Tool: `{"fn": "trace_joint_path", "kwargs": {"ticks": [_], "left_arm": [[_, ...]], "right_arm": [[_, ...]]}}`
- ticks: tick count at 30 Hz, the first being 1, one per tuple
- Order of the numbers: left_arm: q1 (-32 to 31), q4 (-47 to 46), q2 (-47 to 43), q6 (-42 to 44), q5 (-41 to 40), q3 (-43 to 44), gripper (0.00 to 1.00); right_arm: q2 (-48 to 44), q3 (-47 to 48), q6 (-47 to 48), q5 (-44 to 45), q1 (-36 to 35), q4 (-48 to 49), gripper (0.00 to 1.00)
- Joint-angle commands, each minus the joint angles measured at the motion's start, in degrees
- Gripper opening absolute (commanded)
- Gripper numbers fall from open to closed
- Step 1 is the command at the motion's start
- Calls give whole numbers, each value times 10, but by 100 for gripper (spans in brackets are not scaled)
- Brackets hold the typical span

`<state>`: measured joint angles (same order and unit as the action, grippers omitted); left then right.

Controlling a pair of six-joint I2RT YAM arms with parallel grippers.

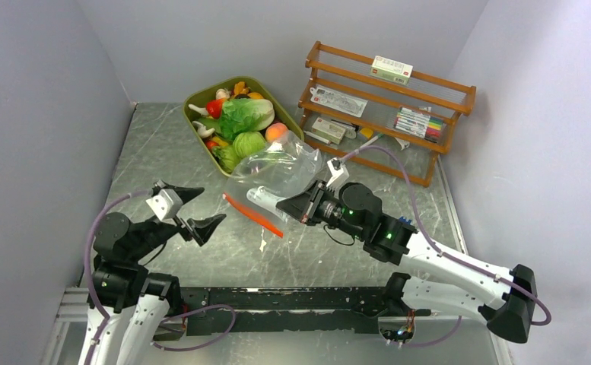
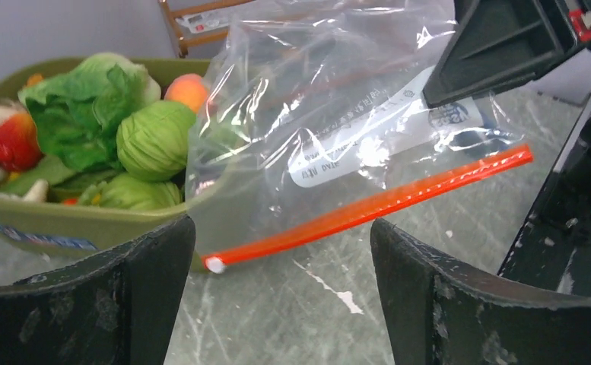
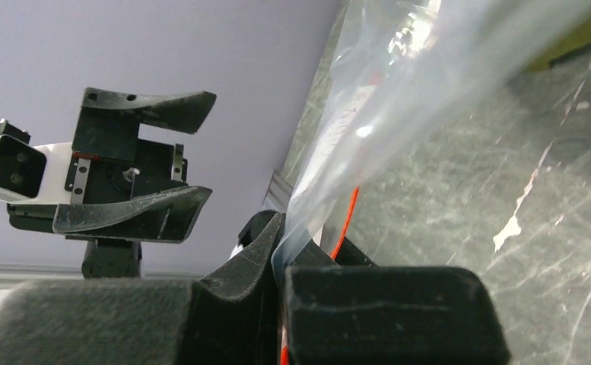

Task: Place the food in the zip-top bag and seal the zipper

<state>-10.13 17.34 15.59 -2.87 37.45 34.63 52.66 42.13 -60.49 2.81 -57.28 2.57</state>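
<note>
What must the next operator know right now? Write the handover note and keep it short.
Left gripper: open, empty, hovering over the table just short of the zipper.
Right gripper: fingers shut on the zip-top bag near its mouth.
The bag is held up above the table, its far end against the olive-green tub. The food sits in the tub; none shows inside the bag.
Done: bag gripped.
Left: load the food and seal the zipper. Whether the mouth is open cannot be told.
</note>
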Motion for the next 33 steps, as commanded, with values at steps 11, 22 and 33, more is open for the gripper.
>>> {"fn": "trace_joint_path", "kwargs": {"ticks": [11, 22, 33], "left_arm": [[-2, 9, -40, 238, 146, -10, 82], [-3, -54, 7, 358, 245, -58, 79], [-3, -213, 29, 304, 244, -116, 78]], "right_arm": [[-71, -43, -164, -47, 11, 26, 0], [-58, -41, -220, -86, 13, 40, 0], [-38, -86, -283, -100, 15, 110, 0]]}}
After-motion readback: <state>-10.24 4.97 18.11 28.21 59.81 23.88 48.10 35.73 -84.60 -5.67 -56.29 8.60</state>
